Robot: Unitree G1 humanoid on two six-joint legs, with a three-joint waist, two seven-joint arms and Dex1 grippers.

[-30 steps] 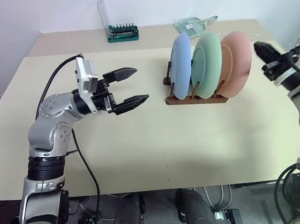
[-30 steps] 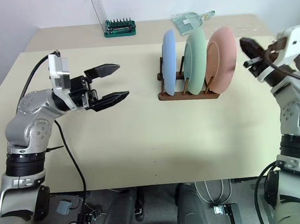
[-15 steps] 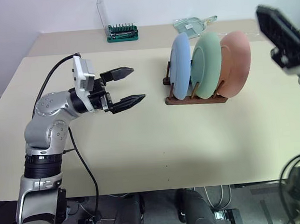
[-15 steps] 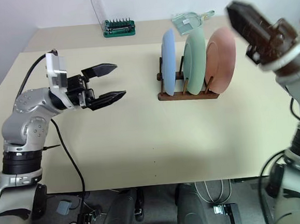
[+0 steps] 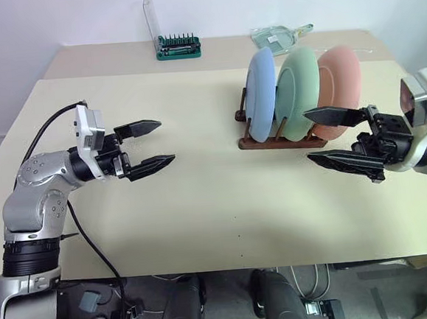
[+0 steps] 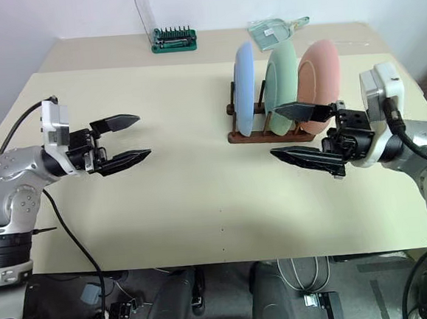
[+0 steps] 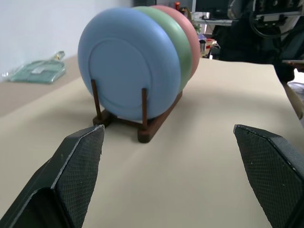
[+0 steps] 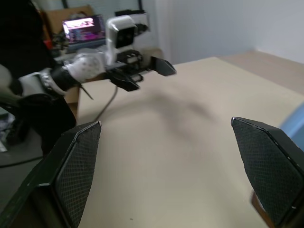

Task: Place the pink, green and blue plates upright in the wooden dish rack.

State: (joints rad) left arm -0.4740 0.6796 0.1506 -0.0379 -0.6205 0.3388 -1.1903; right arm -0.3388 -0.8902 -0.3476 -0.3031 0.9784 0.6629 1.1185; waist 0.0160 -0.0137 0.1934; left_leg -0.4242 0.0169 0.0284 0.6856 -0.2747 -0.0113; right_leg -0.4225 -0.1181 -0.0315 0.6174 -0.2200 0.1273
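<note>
left wrist shows rack [image 7: 151, 127] pegs against blue plate [image 7: 127, 78]

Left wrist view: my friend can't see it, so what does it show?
Three plates stand upright in a small wooden dish rack on a beige table: the blue plate nearest, then the green plate, then the pink plate. The left gripper is open, empty, facing them.

right gripper [image 8: 166, 166] jaws wide, empty | left gripper [image 8: 142, 76] opposite, over table [image 8: 190, 142]
</note>
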